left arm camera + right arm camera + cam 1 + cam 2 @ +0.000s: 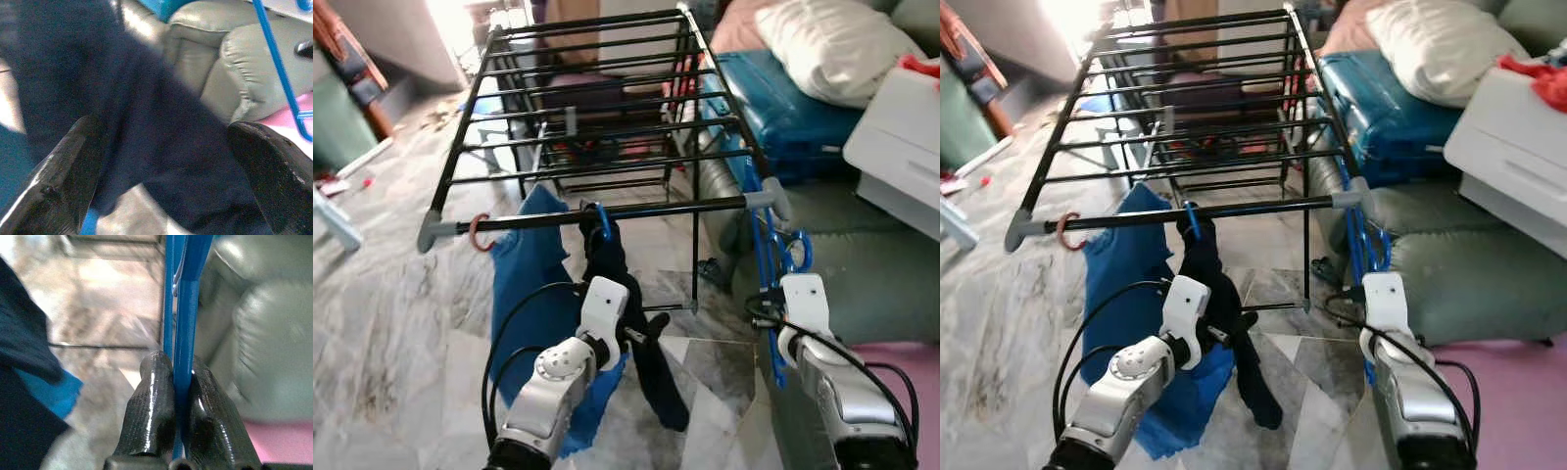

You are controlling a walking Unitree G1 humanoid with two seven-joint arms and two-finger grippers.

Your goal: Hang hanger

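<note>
At lower right, the right gripper (182, 396) is pinching a blue hanger (188, 308); its hook may be missing the rack's front rail (607, 212). The left gripper (161, 161), jaws wide, is risking snagging the dark garment (636, 333).

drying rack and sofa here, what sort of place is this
Most likely a home living room doubling as a laundry spot: a black drying rack with clothes on hangers stands on a marble-look floor, beside a grey-green sofa with a pillow.
</note>
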